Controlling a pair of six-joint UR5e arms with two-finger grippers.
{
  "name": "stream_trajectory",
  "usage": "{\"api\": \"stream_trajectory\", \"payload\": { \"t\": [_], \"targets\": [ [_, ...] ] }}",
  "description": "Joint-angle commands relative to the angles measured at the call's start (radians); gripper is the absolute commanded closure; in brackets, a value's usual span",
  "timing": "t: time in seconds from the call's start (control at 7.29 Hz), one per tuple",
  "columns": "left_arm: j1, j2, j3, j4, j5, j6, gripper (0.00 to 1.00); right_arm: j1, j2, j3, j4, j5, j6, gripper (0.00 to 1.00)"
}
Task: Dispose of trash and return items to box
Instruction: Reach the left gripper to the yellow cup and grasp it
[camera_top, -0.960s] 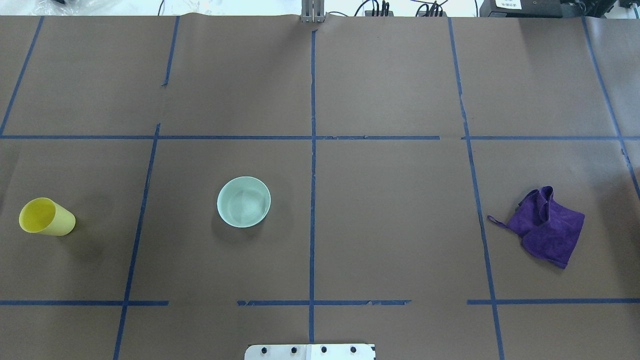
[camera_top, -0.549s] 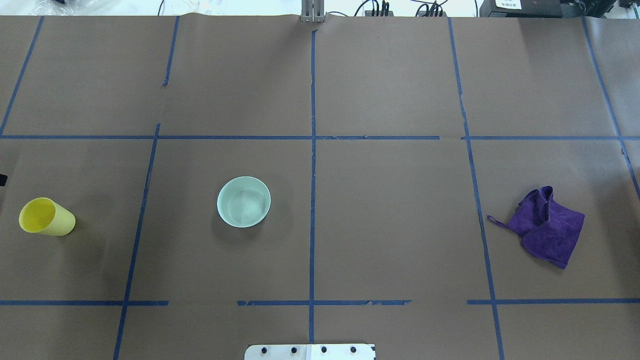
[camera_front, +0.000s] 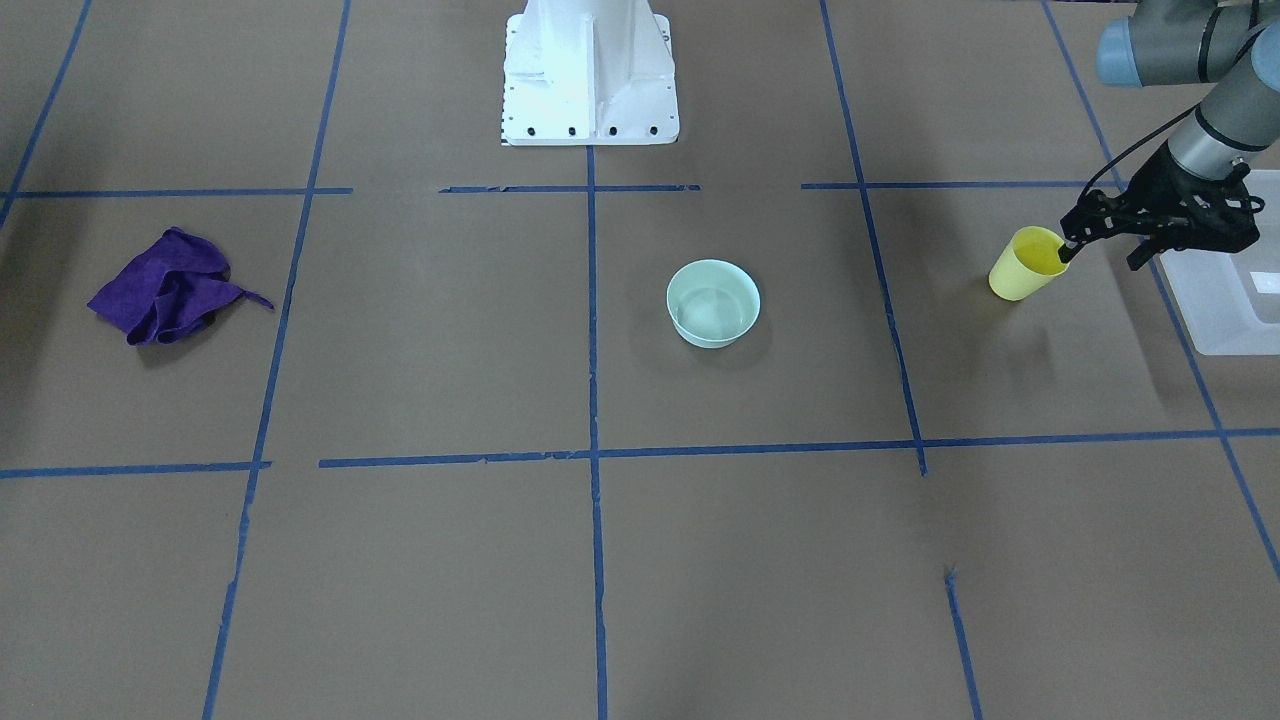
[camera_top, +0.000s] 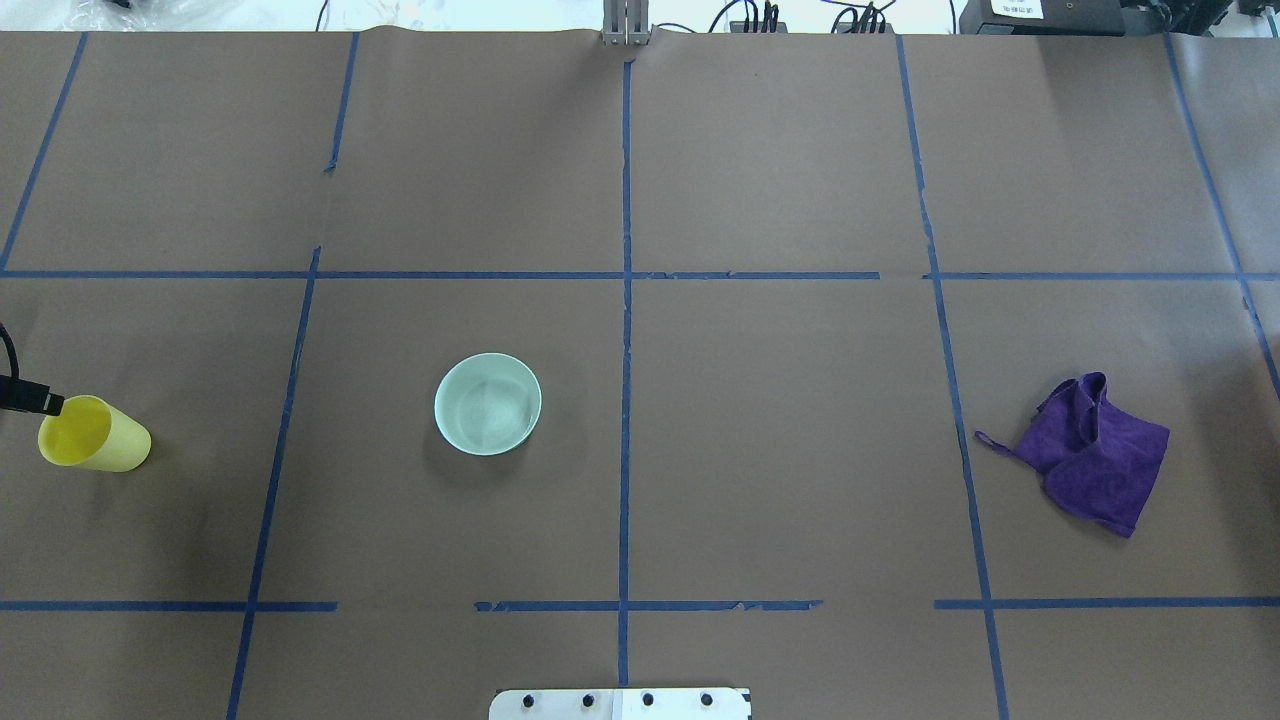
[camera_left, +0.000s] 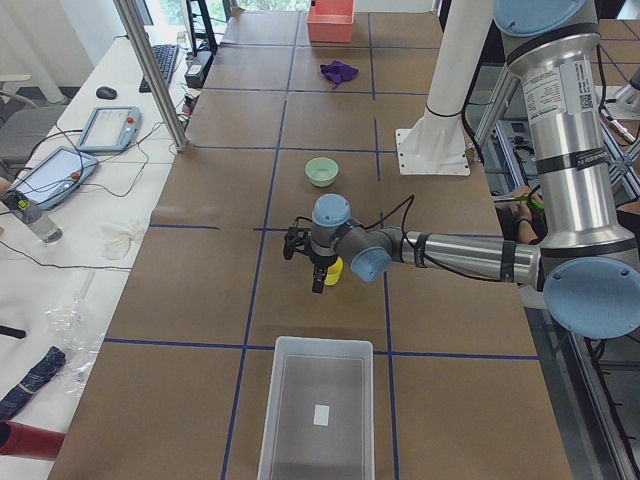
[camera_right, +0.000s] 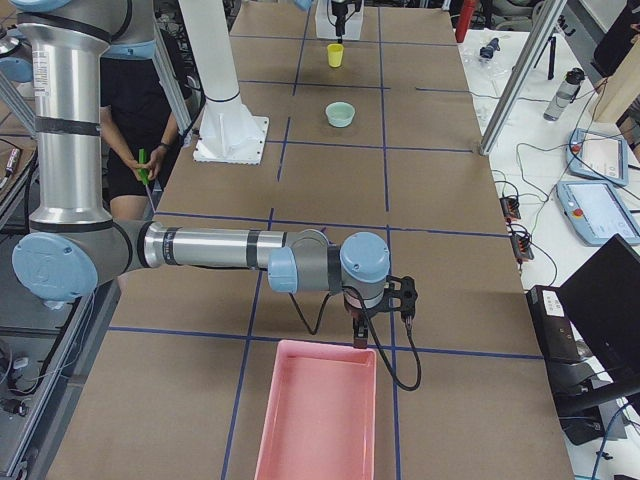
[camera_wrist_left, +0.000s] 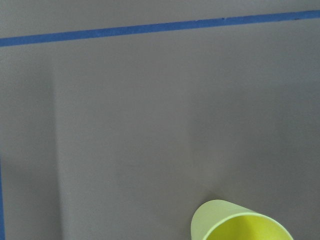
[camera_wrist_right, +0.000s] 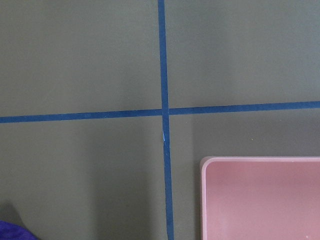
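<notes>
Left arm (camera_left: 470, 255), right arm (camera_right: 210, 247): silver tube links, pale-blue round joint caps, printed label on left upright. Left gripper (camera_front: 1100, 258) black, skeletal. Thin black cable (camera_front: 1128, 148) beside wrist. White pedestal base (camera_front: 590, 70), dark screws along plate.

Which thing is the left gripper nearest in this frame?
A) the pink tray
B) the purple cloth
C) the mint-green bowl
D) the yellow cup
D: in the front-facing view the left gripper hangs right at the rim of the yellow cup, one fingertip at its mouth.
</notes>
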Motion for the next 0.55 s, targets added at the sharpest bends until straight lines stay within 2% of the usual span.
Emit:
{"api": "stream_trajectory", "payload": {
  "t": [0.0, 0.41],
  "targets": [
    [0.039, -0.005, 0.031, -0.055, 0.002, -0.036, 0.00, 0.000, 0.002, -0.001, -0.002, -0.001, 0.000, 0.00],
    [0.084, -0.004, 0.020, -0.057, 0.000, -0.036, 0.00, 0.000, 0.004, -0.001, -0.002, -0.001, 0.000, 0.00]
  ]
}}
